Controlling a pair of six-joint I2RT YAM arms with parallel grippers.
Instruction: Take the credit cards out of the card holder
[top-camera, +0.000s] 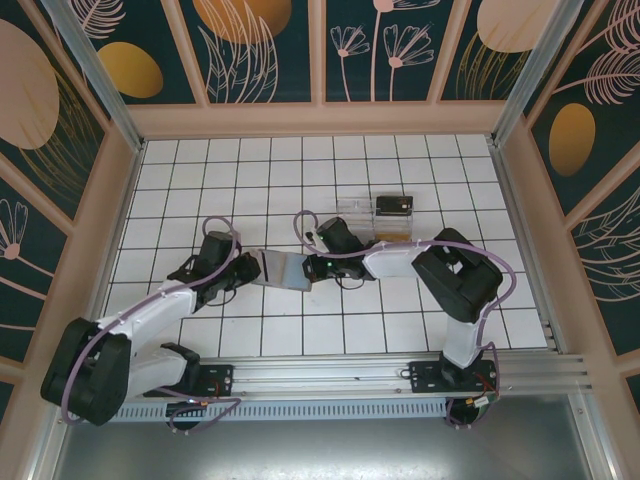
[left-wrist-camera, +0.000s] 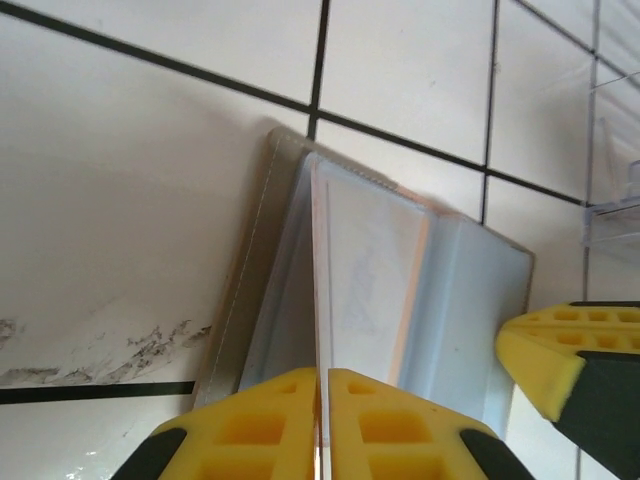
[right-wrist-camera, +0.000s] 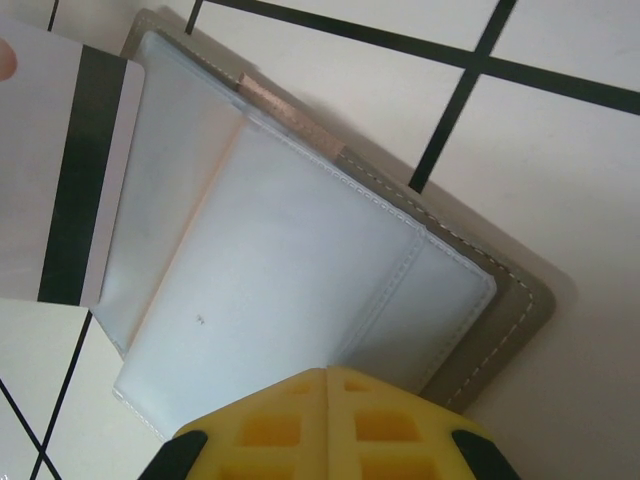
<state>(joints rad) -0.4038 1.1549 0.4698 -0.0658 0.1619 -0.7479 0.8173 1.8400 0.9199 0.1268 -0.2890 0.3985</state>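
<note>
No legible text anywhere, credit card (right-wrist-camera: 65, 165) included

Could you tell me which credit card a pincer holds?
The dark-striped light card, in the left pincer by the card holder; the other cards lie in the clear tray.

Table (top-camera: 250, 170): the rear tile rows lie open from the left wall (top-camera: 118, 230) to the right wall (top-camera: 520, 230). The front strip between the two arm bases is also bare.

Centre congested. The card holder (top-camera: 283, 270) is flanked on its left by the left gripper (left-wrist-camera: 322, 375), pinched on a credit card (right-wrist-camera: 60, 170). On its right is the right gripper (right-wrist-camera: 325, 372), fingertips closed together at the holder's edge. The holder's rear and front sides stand unobstructed.

The clear tray (top-camera: 352, 208), just behind the right gripper, narrows the rear-right approach. The right arm (top-camera: 400, 262) bars the right-hand side.
</note>
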